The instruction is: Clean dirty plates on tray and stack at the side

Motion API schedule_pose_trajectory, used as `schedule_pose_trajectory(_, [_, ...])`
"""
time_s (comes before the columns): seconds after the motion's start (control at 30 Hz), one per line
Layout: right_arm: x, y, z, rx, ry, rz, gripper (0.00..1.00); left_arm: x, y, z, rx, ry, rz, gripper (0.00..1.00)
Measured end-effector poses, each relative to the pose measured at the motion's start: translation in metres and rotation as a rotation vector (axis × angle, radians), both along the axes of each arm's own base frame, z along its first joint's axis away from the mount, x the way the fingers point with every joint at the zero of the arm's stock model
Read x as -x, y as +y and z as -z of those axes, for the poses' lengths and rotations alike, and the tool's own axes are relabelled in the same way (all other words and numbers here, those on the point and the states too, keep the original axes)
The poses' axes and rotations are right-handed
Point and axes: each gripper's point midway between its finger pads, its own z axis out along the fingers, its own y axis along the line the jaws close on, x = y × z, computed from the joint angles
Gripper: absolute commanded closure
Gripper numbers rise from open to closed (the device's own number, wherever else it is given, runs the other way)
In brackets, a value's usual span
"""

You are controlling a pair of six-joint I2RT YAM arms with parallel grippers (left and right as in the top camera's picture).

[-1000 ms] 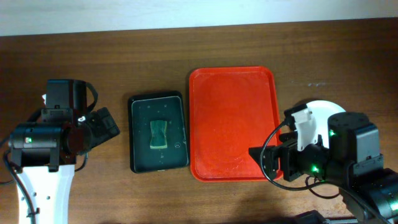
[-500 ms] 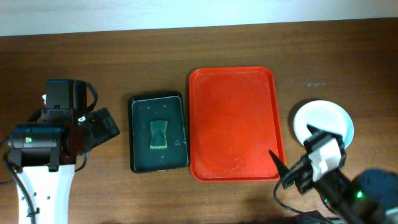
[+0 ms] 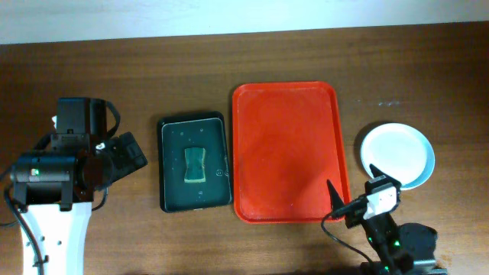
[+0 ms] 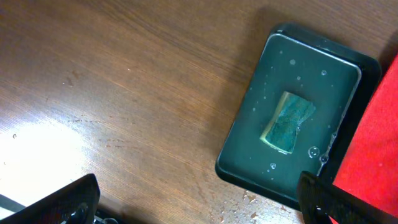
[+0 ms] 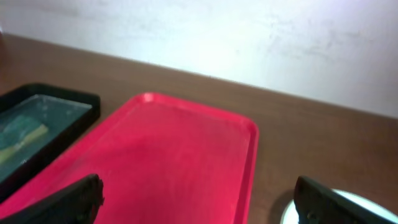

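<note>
The white plates [image 3: 396,155] lie stacked on the table to the right of the red tray [image 3: 286,149], which holds nothing. No green smear shows on the top plate. My right gripper [image 3: 353,182] is open and empty, low at the front between the tray's front right corner and the plates. In the right wrist view the tray [image 5: 168,162] fills the middle, a plate edge [image 5: 351,208] shows at the lower right, and the jaws [image 5: 199,199] are wide apart. My left gripper [image 3: 131,153] is open and empty, left of the black tray.
A black tray [image 3: 170,200] with a green sponge [image 3: 195,165] in water stands left of the red tray. In the left wrist view the black tray [image 4: 239,163], the sponge [image 4: 287,121] and water drops on the wood show above the open jaws [image 4: 199,205].
My right arm has drawn back from over the plates toward the front edge of the table, so the whole stack now shows. The left arm has not moved.
</note>
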Motion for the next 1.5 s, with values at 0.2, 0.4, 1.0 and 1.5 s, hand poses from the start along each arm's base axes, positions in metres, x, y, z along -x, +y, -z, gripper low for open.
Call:
schedule_pose_trajectory(0.2, [-0.018,0.000,0.018,-0.022,-0.100,0.001,0.02,0.000,0.000,0.000,0.000,0.000,0.000,0.01])
schedule_pose_trajectory(0.4, [-0.018,0.000,0.023,-0.024,-0.090,0.002,0.02,0.000,0.000,0.000,0.000,0.000,0.000,0.00])
schedule_pose_trajectory(1.0, [-0.018,0.000,0.023,-0.024,-0.090,0.002,0.02,0.000,0.000,0.000,0.000,-0.001,0.000,0.01])
schedule_pose_trajectory(1.5, [-0.018,0.000,0.023,-0.024,-0.090,0.002,0.02,0.017,0.006,-0.067,0.009,-0.923,-0.026,0.01])
